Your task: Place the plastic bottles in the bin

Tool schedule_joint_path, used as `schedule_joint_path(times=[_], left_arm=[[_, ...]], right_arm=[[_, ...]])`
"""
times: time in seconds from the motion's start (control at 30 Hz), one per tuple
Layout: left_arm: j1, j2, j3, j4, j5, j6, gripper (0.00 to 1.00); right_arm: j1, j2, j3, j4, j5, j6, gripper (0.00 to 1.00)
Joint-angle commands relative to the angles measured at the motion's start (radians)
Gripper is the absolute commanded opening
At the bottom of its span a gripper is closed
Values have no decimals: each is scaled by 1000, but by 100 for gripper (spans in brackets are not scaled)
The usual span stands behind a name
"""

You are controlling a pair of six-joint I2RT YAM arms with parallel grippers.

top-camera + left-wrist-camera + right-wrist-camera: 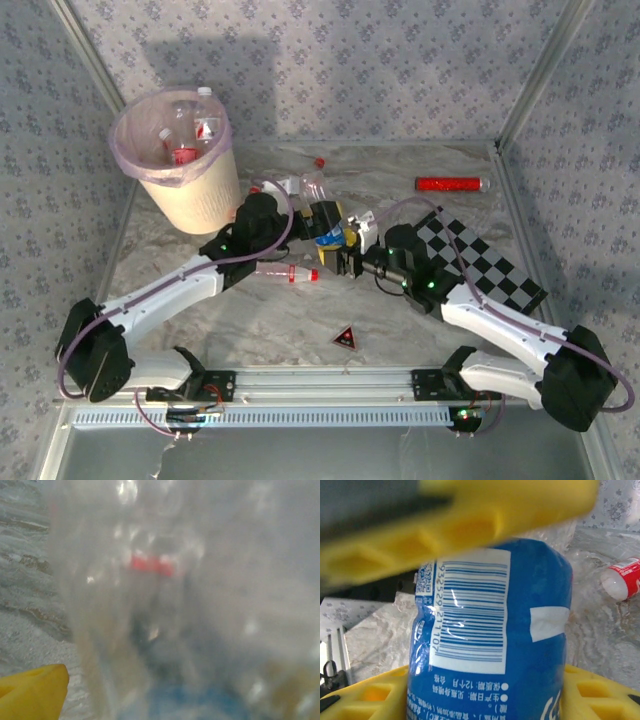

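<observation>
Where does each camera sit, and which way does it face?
Top external: above and behind the robot, looking down on the table and bin; left arm and right arm show.
Left wrist: close against a blurred clear bottle; one yellow finger shows.
Right wrist: faces the blue-labelled bottle between its yellow fingers.
Shared: top external shows that bottle too.

— How do my arms stand?
— Both reach forward and inward, and your wrists nearly meet. Your left gripper point(318, 215) has its jaws spread wide.
— And the right?
— Your right gripper point(490, 615) is clamped, left and right, on a blue-labelled bottle point(530, 595).
</observation>
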State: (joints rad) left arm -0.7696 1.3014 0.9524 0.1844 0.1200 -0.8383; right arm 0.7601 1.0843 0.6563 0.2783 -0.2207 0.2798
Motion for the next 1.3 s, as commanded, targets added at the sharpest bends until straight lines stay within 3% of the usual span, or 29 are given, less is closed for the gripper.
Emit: schedule_joint_path(times=[0.0, 0.3, 0.5, 0.7, 0.8, 1.0, 1.13, 1.27], left_arm=[[-26, 20, 52, 82, -37, -8, 99], [-27, 101, 104, 72, -18, 0, 74], [-27, 111, 110, 62, -24, 9, 46], [-27, 105, 122, 40, -23, 26, 38], [-26, 111, 147, 7, -23, 45, 38], [-6, 94, 176, -54, -17, 78, 35], [42, 57, 246, -193, -8, 164, 35], [145, 5, 389, -421, 0, 321, 35]], right_arm=[[-1, 1, -8, 121, 0, 43, 20], [-2, -9, -7, 124, -25, 45, 20], [-3, -6, -6, 105, -14, 34, 23], [-10, -7, 20, 66, -6, 20, 28], [-18, -19, 23, 43, 0, 16, 37], [-57, -70, 44, -80, 26, -28, 99], [-103, -141, 60, -197, 66, -74, 100], [-131, -198, 57, -299, 93, -107, 100]])
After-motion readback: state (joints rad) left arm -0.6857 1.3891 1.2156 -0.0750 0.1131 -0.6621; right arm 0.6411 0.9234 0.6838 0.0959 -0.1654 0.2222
